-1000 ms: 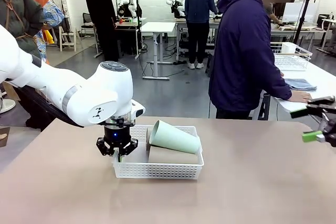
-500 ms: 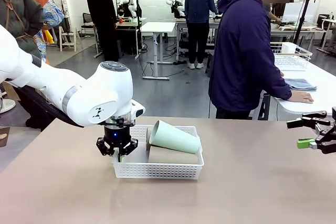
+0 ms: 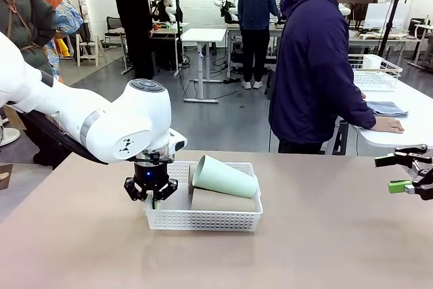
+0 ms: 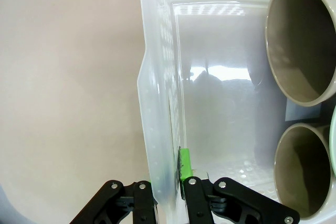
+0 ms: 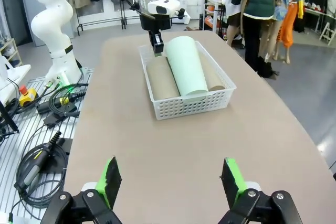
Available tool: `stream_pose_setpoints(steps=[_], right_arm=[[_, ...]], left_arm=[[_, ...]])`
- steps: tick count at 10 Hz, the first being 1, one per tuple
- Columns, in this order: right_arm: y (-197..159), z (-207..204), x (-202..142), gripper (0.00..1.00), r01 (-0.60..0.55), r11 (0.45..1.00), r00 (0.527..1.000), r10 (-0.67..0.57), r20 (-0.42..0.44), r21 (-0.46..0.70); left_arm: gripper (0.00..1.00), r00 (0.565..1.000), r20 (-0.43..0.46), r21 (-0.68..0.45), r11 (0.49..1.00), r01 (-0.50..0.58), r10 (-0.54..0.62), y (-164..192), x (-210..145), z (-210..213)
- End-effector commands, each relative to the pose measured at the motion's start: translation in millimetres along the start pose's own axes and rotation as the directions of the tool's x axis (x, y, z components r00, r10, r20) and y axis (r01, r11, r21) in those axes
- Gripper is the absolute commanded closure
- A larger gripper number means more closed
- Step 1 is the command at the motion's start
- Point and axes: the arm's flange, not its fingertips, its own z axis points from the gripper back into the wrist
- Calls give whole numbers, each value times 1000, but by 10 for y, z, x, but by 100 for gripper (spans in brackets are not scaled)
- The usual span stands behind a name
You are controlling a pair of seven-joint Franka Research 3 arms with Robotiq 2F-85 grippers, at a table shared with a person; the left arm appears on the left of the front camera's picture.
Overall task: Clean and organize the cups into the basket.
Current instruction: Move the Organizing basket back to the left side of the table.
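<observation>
So, left gripper [image 3: 154, 201] had its jaws clamped together on the short end wall of the basket [image 3: 203, 222], one green pad [image 4: 184, 163] inside the wall, the other finger outside it, pointing straight down. Just past those jaws, inside the basket, two tan-brown cups [image 4: 305, 43] lay on their sides next to each other, open mouths facing the clamped wall. On top of them, tilted, lay the pale mint green cup [image 3: 224, 178], wide mouth toward the left gripper, its narrow end resting near the far short wall. From the right wrist view the same stack showed lengthwise: mint cup in the middle, a tan one on each side, all within the lattice walls. Basket sat on the worktop [image 3: 325, 235], left arm above its clamped end.

Right gripper [image 5: 170, 182] had jaws wide apart, nothing between them, green pads facing each other, hovering above the worktop well apart from the basket, pointed toward it. Beyond the worktop's far edge a person [image 3: 316, 65] stood in a dark hooded top, one hand [image 3: 388, 125] flat on a neighbouring white table [image 3: 406, 130] beside a folded cloth [image 3: 387, 109].
</observation>
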Motion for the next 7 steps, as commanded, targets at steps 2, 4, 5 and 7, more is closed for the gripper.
stream_pose_setpoints(steps=[2,4,5,7], right_arm=[[65,-17,2,0,3,1000,1000,-3,2,6],[65,-17,2,0,3,1000,1000,-3,2,6],[65,-17,2,0,3,1000,1000,-3,2,6],[65,-17,2,0,3,1000,1000,-3,2,6]], left_arm=[[100,1000,10,16,1000,-4,3,-4,-18,-1],[100,1000,10,16,1000,-4,3,-4,-18,-1],[100,1000,10,16,1000,-4,3,-4,-18,-1],[100,1000,10,16,1000,-4,3,-4,-18,-1]])
